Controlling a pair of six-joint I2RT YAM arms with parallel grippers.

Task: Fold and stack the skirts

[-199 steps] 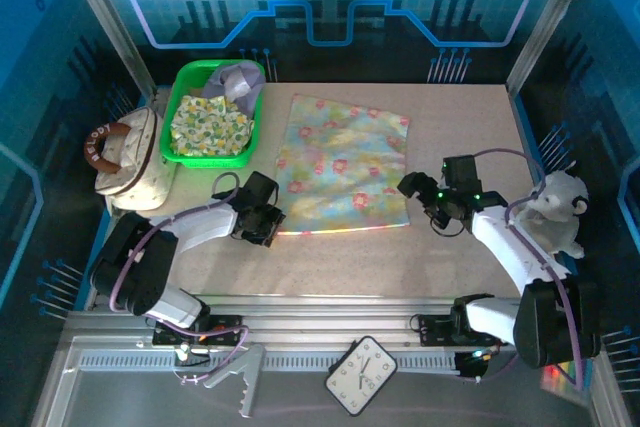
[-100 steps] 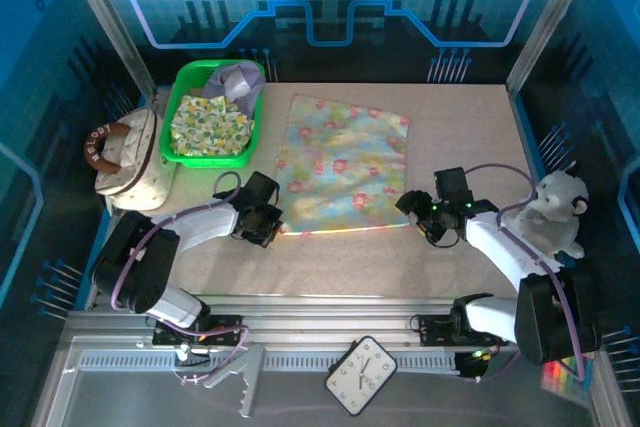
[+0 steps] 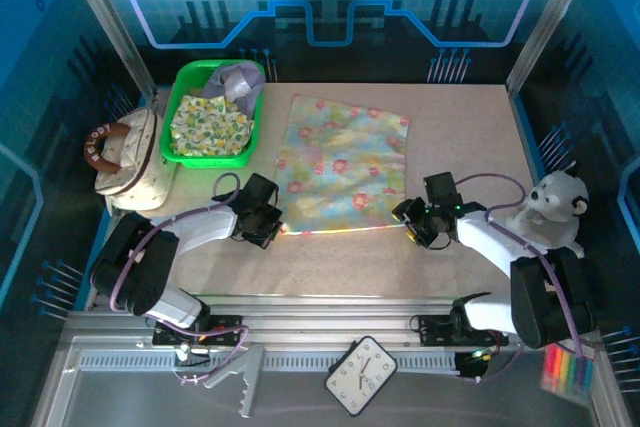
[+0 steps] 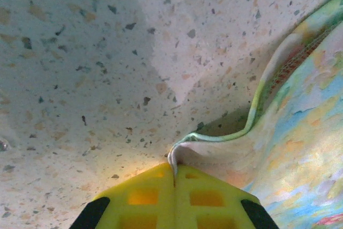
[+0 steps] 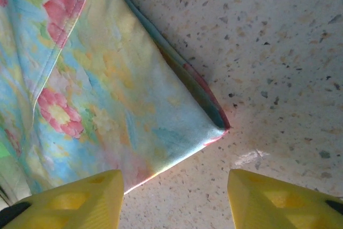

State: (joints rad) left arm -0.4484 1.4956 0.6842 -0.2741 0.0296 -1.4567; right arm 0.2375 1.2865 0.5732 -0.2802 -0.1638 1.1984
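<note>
Speckled table point(image 3: 470, 147), floral skirt point(image 3: 345, 162) spread flat at centre. We judge it light, limp and likely to sag, so best taken by its corners. Left gripper point(image 4: 174, 171) is pressed together on the near-left corner. Right gripper point(image 5: 176, 186) is spread astride the near-right corner, not gripping. Green basket point(image 3: 205, 161) holds a leafy-print skirt point(image 3: 208, 125) and a lavender-grey skirt point(image 3: 238, 79), bunched.

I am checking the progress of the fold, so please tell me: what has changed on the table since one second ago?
The right claw moved left and nearer, from beside the flat pastel floral cloth skirt to its near-right corner, jaws open astride it. The left claw now pinches the near-left corner. Skirt, green plastic basket and cream handbag stayed put.
</note>
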